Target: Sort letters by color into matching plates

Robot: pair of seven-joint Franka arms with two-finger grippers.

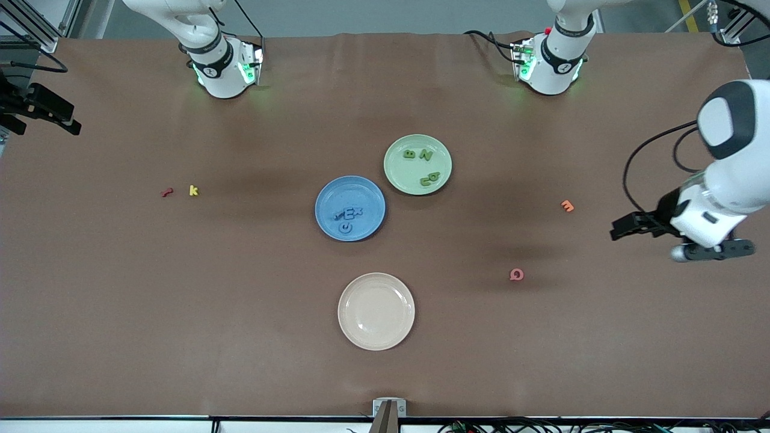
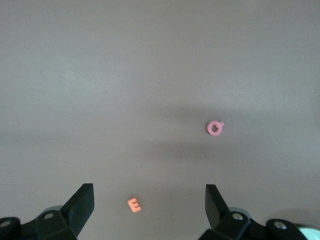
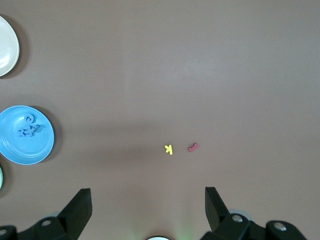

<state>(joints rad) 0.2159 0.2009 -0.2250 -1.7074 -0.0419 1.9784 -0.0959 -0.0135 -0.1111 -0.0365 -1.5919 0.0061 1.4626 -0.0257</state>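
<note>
high front overview; two downward wrist views

Three plates [image 1: 421, 186]; four blue letters [image 1: 349, 215], four green letters [image 1: 426, 165], four stray letters [image 1: 193, 190] on worktop [image 1: 240, 300].

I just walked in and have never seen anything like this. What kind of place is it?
Probably a robot research lab. Two white robot arms are mounted at one edge of a brown table; small toy letters lie sorted in a blue plate and a green plate; metal framing and loose cables ring the table.
</note>
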